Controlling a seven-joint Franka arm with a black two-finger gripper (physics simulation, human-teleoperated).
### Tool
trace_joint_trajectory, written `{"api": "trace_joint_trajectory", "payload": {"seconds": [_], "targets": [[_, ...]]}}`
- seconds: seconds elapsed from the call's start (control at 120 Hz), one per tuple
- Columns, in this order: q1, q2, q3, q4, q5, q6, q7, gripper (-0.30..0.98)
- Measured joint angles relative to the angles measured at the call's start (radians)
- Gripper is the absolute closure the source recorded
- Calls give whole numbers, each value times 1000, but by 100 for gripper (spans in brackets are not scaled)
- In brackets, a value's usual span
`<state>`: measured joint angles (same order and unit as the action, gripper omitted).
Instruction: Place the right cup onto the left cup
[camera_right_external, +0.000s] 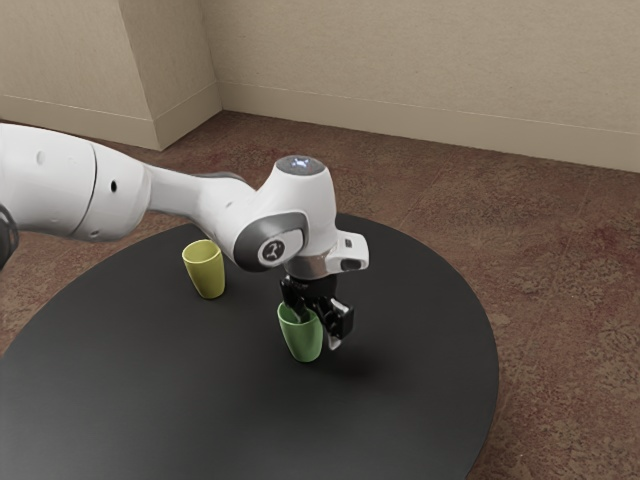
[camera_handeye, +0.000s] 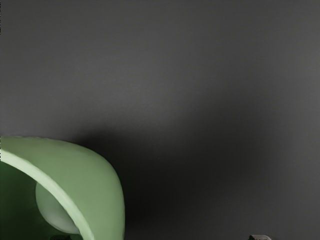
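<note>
My gripper (camera_right_external: 320, 326) is low over the green cup (camera_right_external: 304, 341), its fingers wide apart. One finger reaches into the cup's mouth and the other hangs outside, with the cup's wall between them; the wall does not look pinched. In the wrist view, the tips of the gripper (camera_handeye: 160, 238) stand far apart at the lower edge, one over the inside of the green cup (camera_handeye: 102, 185). The green cup stands upright on the table. A yellow cup (camera_right_external: 207, 272) stands upright, apart from it, toward the exterior view's left.
Both cups are on a round black table (camera_right_external: 150, 390). The table's curved edge runs past the hand on the exterior view's right, with brown carpet beyond. The arm passes above and behind the yellow cup in the exterior view.
</note>
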<state>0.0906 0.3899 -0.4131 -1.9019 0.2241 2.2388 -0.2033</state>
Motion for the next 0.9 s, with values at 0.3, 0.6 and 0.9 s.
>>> {"api": "trace_joint_trajectory", "payload": {"seconds": [0.3,0.6,0.9], "targets": [[0,1,3,-13,2,17,-9,65],[0,-4,16,-15,9,21,-20,77],[1,-135,28,-39,10,-24,-30,78]]}}
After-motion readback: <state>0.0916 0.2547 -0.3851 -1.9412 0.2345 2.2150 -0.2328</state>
